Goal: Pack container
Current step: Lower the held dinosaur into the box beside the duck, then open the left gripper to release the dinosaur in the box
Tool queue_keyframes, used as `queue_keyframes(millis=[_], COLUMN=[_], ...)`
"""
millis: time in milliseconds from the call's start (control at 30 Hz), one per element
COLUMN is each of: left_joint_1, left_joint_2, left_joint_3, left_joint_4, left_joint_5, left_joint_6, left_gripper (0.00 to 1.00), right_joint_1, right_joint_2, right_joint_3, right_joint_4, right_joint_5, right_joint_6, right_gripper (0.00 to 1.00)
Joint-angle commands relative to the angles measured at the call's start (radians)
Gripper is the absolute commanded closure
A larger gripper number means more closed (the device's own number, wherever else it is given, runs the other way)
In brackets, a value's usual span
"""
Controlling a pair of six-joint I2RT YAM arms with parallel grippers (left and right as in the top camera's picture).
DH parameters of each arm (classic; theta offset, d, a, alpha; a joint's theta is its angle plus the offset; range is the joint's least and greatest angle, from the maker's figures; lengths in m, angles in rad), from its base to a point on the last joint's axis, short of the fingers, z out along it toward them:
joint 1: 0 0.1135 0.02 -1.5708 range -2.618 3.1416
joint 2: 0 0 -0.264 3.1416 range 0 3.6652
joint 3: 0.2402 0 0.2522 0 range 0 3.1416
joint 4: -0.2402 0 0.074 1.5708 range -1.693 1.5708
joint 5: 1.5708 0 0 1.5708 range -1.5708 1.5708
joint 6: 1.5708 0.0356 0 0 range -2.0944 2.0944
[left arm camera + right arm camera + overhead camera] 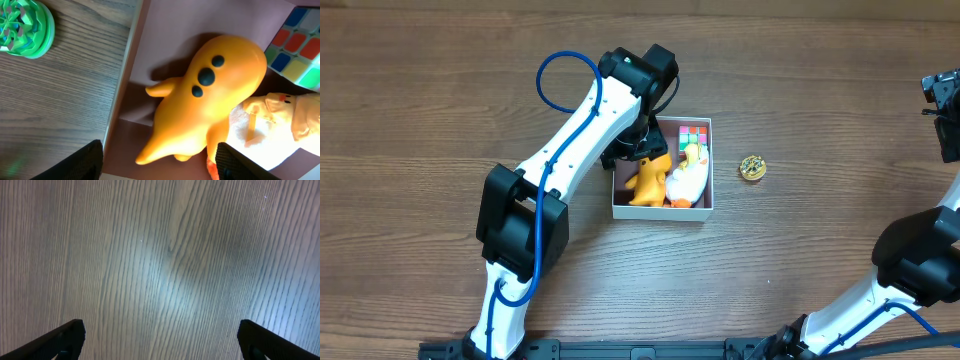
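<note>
**A:** Where is the container?

**B:** The container (660, 214) sits flat on the bench (440, 90), a little right of the middle as seen from above. Its thin white walls stand up, and a patch of dull pink floor shows at the back left.

**A:** What lies in it?

**B:** Three things. An orange toy (647, 180) with three dark dots on its head lies in the left half. A white toy (687, 182) lies in the front right part, touching the orange one. A puzzle cube (694, 136) with coloured squares sits in the back right corner.

**A:** And the left pincer?

**B:** The left pincer (160, 167) hangs over the left side of the container, right above the orange toy's narrow end. Its fingers (92, 162) are spread apart. One is over the left wall and the other is beside the toy, near the white one. It grasps nothing.

**A:** Anything outside the walls?

**B:** A green disc (25, 27) lies on the bench just outside the left wall, seen from the left wrist only. From above, the left arm (570, 140) covers that spot. A small gold disc (752, 167) lies near the right wall, apart from it.

**A:** The right pincer?

**B:** The right pincer (160, 340) is well apart from all this, at the far right. Its fingers are spread wide over the wood grain and hold nothing.
</note>
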Motion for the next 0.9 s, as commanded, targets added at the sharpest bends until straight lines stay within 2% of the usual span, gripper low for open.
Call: queue_keyframes(millis=[0, 200, 367, 533, 567, 600, 667, 700, 733, 867], left_joint_1=[-0.001, 0.0, -0.01, -0.03, -0.034, -0.039, -0.047, -0.05, -0.052, -0.056], left_joint_2=[-0.032, -0.032, -0.032, -0.032, -0.032, -0.032, -0.032, -0.032, -0.032, -0.032], left_joint_3=[-0.003, -0.003, -0.003, -0.003, -0.003, -0.003, -0.003, -0.003, -0.003, -0.003], left_joint_4=[0.003, 0.03, 0.08, 0.105, 0.11, 0.114, 0.12, 0.123, 0.126, 0.146], left_joint_5=[0.005, 0.014, 0.084, 0.092, 0.092, 0.092, 0.091, 0.091, 0.091, 0.089], left_joint_6=[0.014, 0.093, 0.225, 0.23, 0.23, 0.23, 0.231, 0.231, 0.231, 0.242], left_gripper=[0.28, 0.29, 0.28, 0.29, 0.39, 0.53, 0.72, 0.87, 0.96, 0.96], right_joint_1=[-0.001, -0.001, -0.001, -0.001, -0.001, -0.001, -0.001, -0.001, -0.001, -0.001], right_joint_2=[0.001, 0.001, 0.001, 0.001, 0.001, 0.001, 0.001, 0.001, 0.001, 0.001], right_joint_3=[-0.002, -0.002, -0.002, -0.002, -0.002, -0.002, -0.002, -0.002, -0.002, -0.002], right_joint_4=[0.0, 0.0, 0.0, 0.0, 0.0, 0.0, 0.0, 0.0, 0.0, 0.0], right_joint_5=[0.01, 0.01, 0.01, 0.01, 0.01, 0.01, 0.01, 0.01, 0.01, 0.01], right_joint_6=[-0.007, -0.007, -0.007, -0.007, -0.007, -0.007, -0.007, -0.007, -0.007, -0.007], right_gripper=[0.0, 0.0, 0.0, 0.0, 0.0, 0.0, 0.0, 0.0, 0.0, 0.0])
